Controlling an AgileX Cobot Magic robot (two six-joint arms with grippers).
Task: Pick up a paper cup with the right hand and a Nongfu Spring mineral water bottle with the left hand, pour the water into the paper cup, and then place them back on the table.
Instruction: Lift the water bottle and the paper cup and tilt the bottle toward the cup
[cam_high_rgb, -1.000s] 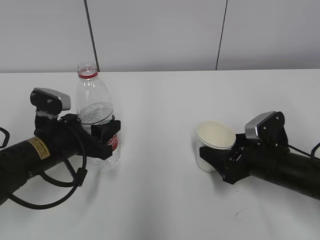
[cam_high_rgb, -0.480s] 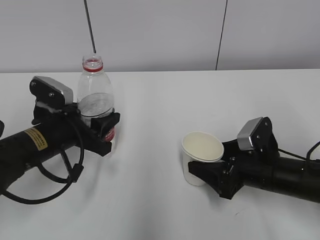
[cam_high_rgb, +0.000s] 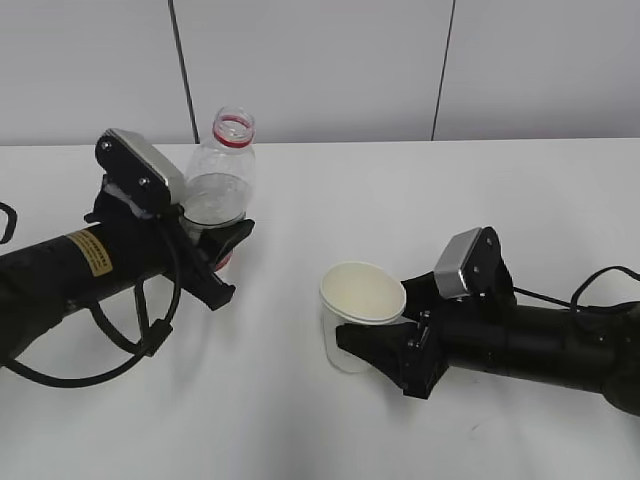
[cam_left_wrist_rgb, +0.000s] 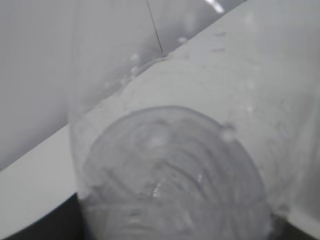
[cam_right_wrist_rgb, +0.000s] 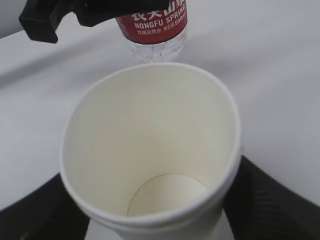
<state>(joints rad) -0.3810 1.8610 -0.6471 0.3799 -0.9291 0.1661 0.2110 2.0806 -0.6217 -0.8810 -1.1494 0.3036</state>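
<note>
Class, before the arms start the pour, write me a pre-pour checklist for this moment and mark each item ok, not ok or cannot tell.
1. Left hand gripping the Nongfu Spring mineral water bottle: ok.
2. Right hand holding the paper cup: ok.
3. Bottle uncapped: ok.
4. Cup empty, mouth open upward: ok.
5. Bottle mouth above the cup: not ok, it sits off to the left.
6. Cup lifted off the table: cannot tell.
</note>
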